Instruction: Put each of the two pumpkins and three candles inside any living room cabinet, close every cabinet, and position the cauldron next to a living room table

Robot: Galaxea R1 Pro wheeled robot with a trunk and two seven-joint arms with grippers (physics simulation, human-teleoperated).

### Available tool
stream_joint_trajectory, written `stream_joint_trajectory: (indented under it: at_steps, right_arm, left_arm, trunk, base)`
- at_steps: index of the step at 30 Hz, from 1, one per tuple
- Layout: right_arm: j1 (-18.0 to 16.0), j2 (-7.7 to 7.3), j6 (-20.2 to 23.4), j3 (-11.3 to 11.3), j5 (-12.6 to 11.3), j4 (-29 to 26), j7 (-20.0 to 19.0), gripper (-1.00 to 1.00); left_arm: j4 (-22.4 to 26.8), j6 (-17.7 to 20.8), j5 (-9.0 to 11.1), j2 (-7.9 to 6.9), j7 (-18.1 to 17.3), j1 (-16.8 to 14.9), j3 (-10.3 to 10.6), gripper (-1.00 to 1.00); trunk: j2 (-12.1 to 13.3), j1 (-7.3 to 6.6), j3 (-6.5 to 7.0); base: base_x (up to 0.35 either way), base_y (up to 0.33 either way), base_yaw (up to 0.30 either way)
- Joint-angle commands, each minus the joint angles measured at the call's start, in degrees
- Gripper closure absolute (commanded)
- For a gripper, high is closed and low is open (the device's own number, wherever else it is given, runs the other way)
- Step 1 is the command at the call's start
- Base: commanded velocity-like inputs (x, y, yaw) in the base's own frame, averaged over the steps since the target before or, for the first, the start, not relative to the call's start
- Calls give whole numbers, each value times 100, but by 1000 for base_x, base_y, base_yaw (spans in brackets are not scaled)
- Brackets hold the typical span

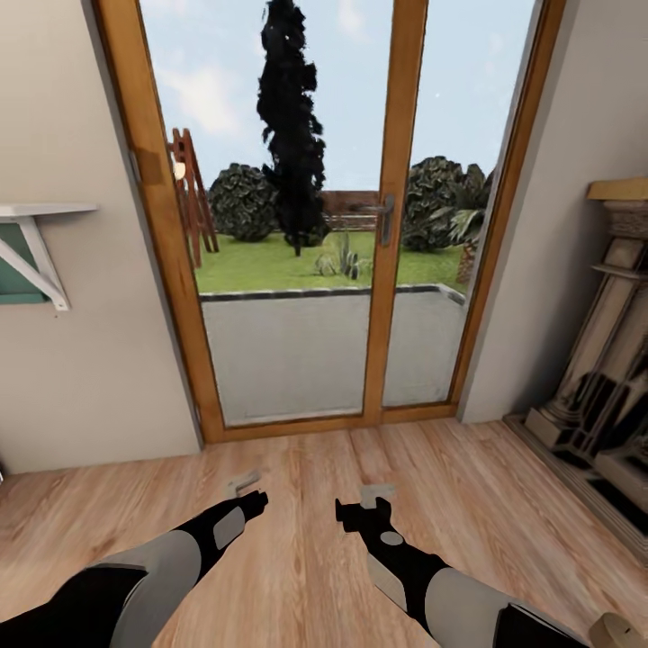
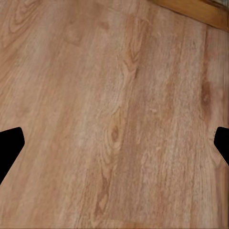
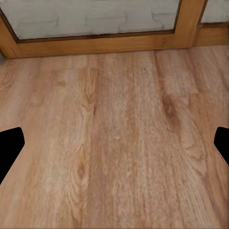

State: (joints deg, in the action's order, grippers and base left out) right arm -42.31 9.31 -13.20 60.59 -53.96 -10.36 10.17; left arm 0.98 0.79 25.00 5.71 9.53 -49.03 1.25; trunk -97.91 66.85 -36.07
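Robot faces glass doors (image 1: 297,270); no pumpkin or candle seen, handling unjudgeable. Left gripper (image 1: 245,487), right gripper (image 1: 373,497) spread wide, empty, above plank floor (image 1: 297,576).

I face wood-framed glass doors (image 1: 297,225) above a light plank floor (image 1: 306,558), a stone fireplace surround (image 1: 603,360) at my right.

White wall shelf with angled bracket (image 1: 36,243) cut off at left edge of head view; green panel beneath it only partly seen. Ornate stone fireplace surround (image 1: 601,378) cropped by right edge. Small tan rounded object (image 1: 616,630) at bottom right corner, mostly out of frame, identity unclear. Tops of wood-framed glass doors (image 1: 396,216) beyond upper edge. Black fingertips (image 2: 9,148) of left pincer clipped at wrist-view sides; same for right pincer fingertips (image 3: 9,148).
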Motion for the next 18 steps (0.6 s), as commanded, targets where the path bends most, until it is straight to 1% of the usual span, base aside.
stream_joint_trajectory:
  at_steps: [1, 8, 18]
  right_arm:
    - [-5, 0, -16, 49, -44, -2, 28, -100]
    - [-5, 0, -16, 49, -44, -2, 28, -100]
    - [-5, 0, -16, 49, -44, -2, 28, -100]
  left_arm:
    - [7, 9, 31, 0, 23, -1, 15, -100]
    - [7, 9, 31, 0, 23, -1, 15, -100]
    - [7, 9, 31, 0, 23, -1, 15, -100]
  trunk:
    - [-2, 1, 1]
    - [-2, 1, 46]
    - [-2, 1, 112]
  base:
    - [190, 0, -162]
    - [190, 36, -166]
    - [190, 146, -168]
